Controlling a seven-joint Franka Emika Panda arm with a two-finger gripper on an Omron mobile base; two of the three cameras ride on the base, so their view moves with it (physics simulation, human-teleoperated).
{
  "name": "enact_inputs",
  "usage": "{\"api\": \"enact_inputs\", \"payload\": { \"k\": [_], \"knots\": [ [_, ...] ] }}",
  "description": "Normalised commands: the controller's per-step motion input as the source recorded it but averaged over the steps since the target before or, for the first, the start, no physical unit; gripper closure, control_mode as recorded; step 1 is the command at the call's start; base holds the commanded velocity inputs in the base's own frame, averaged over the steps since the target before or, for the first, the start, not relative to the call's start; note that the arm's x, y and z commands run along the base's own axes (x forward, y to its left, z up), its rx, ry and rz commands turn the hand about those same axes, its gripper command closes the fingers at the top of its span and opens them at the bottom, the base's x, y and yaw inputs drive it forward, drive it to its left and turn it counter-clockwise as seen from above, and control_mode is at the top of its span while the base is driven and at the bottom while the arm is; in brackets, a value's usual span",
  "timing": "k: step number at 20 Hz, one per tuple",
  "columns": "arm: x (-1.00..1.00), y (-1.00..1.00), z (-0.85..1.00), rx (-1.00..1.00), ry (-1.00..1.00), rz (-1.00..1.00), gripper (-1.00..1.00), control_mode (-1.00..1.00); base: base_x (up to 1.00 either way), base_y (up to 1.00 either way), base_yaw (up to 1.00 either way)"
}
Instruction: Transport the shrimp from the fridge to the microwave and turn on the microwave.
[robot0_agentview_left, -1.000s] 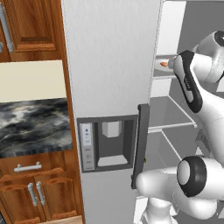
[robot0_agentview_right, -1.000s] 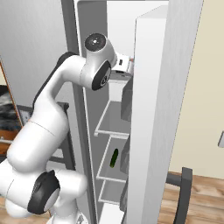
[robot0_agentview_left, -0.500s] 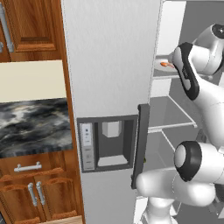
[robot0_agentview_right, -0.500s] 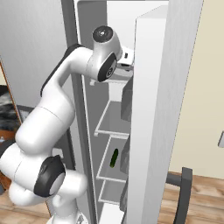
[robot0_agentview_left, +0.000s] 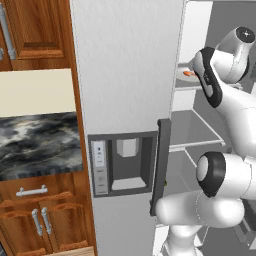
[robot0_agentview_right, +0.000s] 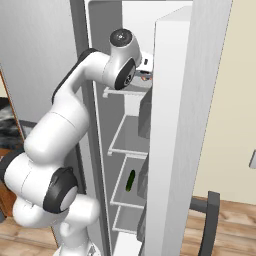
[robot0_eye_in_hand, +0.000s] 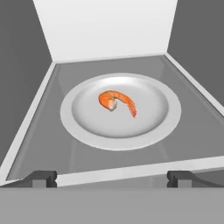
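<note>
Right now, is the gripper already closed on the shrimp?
No. In the hand view the shrimp lies untouched on the plate, beyond the gripper, whose fingertips stand wide apart.

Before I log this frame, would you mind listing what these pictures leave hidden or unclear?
- Gripper: in the hand view the bottom edge cuts off all but its fingertips, set wide apart.
- Shrimp: in the left base view, a tiny orange speck partly behind the arm; its shape reads clearly in the hand view.
- Plate: in the right base view, mostly hidden by the arm and the fridge door.
- Green item on a lower shelf: too small to identify.
</note>
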Motion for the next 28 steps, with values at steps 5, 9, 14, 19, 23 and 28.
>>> {"api": "enact_inputs", "payload": {
  "k": [5,9,14,19,23,28],
  "knots": [
    [0.25,0.0,-0.09,0.0,0.0,0.0,-1.0,-1.0,0.0,0.0,0.0],
    [0.19,0.0,-0.1,0.0,0.0,0.02,-1.0,-1.0,0.0,0.0,0.0],
    [0.13,0.0,-0.06,0.0,0.0,0.07,-1.0,-1.0,0.0,0.0,0.0],
    [0.17,0.0,-0.05,0.0,0.0,0.07,-1.0,-1.0,0.0,0.0,0.0],
    [0.17,-0.01,-0.01,-0.04,0.0,0.01,-1.0,-1.0,0.0,0.0,0.0],
    [0.23,0.0,0.0,-0.05,0.0,0.0,-1.0,-1.0,0.0,0.0,0.0]
  ]
}}
